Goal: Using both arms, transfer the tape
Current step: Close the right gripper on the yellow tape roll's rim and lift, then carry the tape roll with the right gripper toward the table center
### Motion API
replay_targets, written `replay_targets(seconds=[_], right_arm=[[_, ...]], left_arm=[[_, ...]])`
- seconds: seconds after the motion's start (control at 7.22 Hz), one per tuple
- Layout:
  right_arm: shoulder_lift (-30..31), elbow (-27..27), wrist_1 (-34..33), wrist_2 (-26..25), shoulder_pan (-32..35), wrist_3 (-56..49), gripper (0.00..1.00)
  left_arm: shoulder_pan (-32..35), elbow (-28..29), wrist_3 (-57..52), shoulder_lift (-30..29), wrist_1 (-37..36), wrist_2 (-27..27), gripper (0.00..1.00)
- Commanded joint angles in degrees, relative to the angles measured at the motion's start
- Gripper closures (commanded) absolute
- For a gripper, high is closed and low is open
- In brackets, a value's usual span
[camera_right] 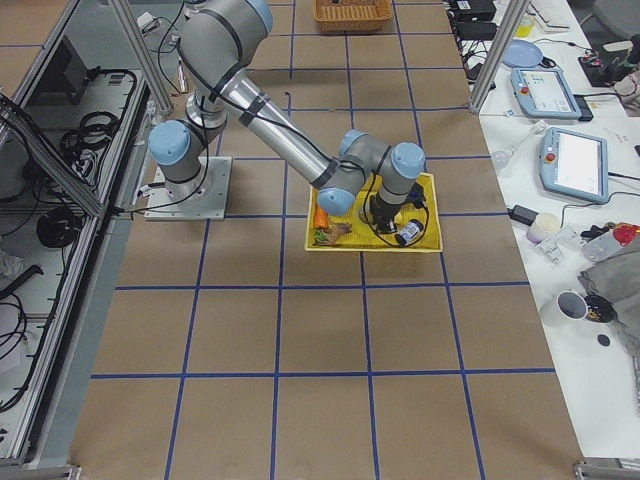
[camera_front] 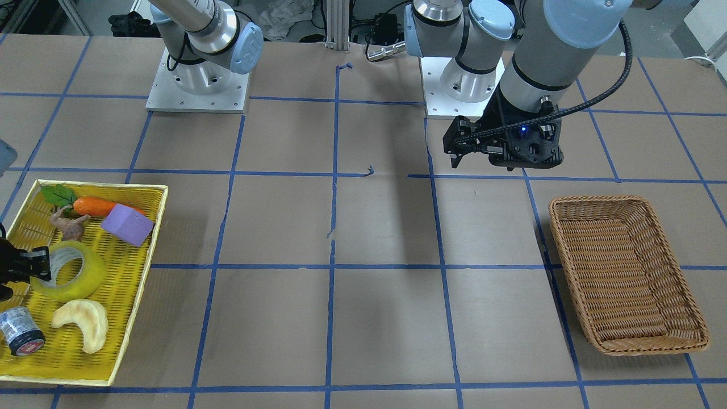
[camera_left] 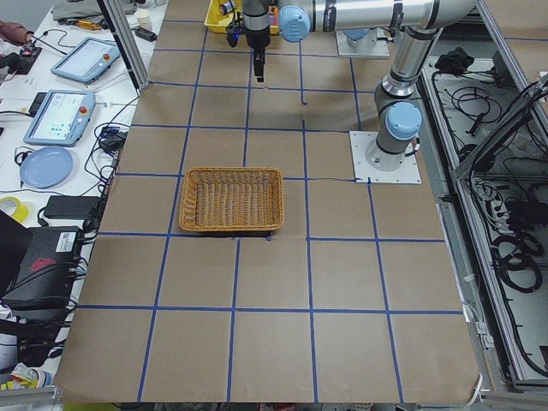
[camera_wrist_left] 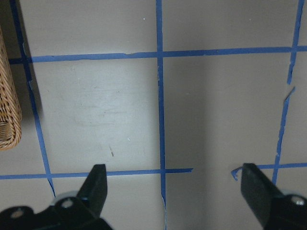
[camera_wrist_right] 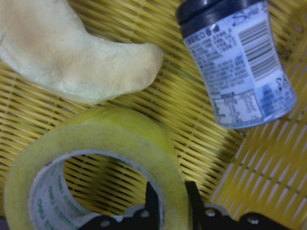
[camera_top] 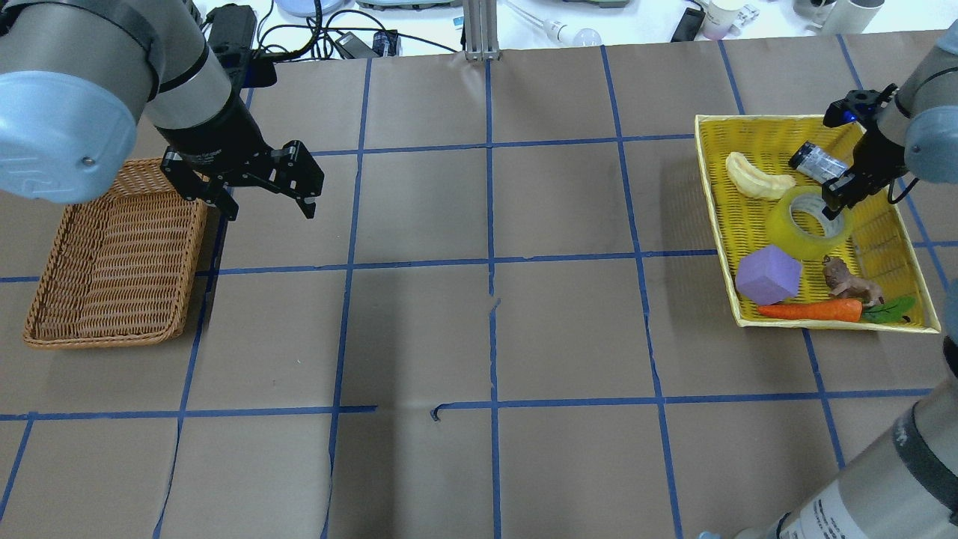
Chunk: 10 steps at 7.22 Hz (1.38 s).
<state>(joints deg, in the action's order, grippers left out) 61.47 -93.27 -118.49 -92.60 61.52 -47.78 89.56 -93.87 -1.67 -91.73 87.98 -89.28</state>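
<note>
Presently the right gripper (camera_wrist_right: pixel 172 203) is pinching closed on the translucent yellow tape ring (camera_wrist_right: pixel 96 139), apparently needing next a lift toward the wide-open, empty left gripper (camera_top: pixel 269 212).

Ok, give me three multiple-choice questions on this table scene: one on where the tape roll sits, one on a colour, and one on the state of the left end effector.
1. Where is the translucent yellow ring-shaped tape roll?
A) in a brown wicker basket
B) in the yellow woven plastic tray
C) on the floor

2. What colour is the angular block beside the tape roll?
A) purple
B) red
C) green

3. What state is the left end effector in?
A) shut on the tape roll
B) shut on a carrot
C) open and empty

Answers:
1 B: the roll lies on the tray's weave among the other items.
2 A: the overhead view shows the block plainly purple.
3 C: its fingers stand wide apart above the table with nothing between them.
</note>
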Motion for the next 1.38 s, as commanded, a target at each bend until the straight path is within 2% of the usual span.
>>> replay_targets(seconds=[0.0,0.28,0.42,0.69,0.83,1.25], right_arm=[[3.1,2.4,2.1,0.7,0.3,0.8,1.00],[4.9,6.2,5.3,0.8,3.6,4.2,1.00],[5.1,8.8,6.1,0.8,7.3,7.5,1.00],[4.7,9.8,6.0,1.4,13.7,11.0,1.00],[3.8,9.9,5.2,4.8,17.2,15.6,1.00],[-5.5,17.7,4.1,5.3,29.0,37.0,1.00]], left_arm=[[0.0,0.0,0.0,0.0,0.0,0.1,0.00],[0.0,0.0,0.0,0.0,0.0,0.0,0.00],[0.0,0.0,0.0,0.0,0.0,0.0,0.00],[0.0,0.0,0.0,0.0,0.0,0.0,0.00],[0.0,0.0,0.0,0.0,0.0,0.0,0.00],[-0.3,0.0,-0.3,0.0,0.0,-0.1,0.00]])
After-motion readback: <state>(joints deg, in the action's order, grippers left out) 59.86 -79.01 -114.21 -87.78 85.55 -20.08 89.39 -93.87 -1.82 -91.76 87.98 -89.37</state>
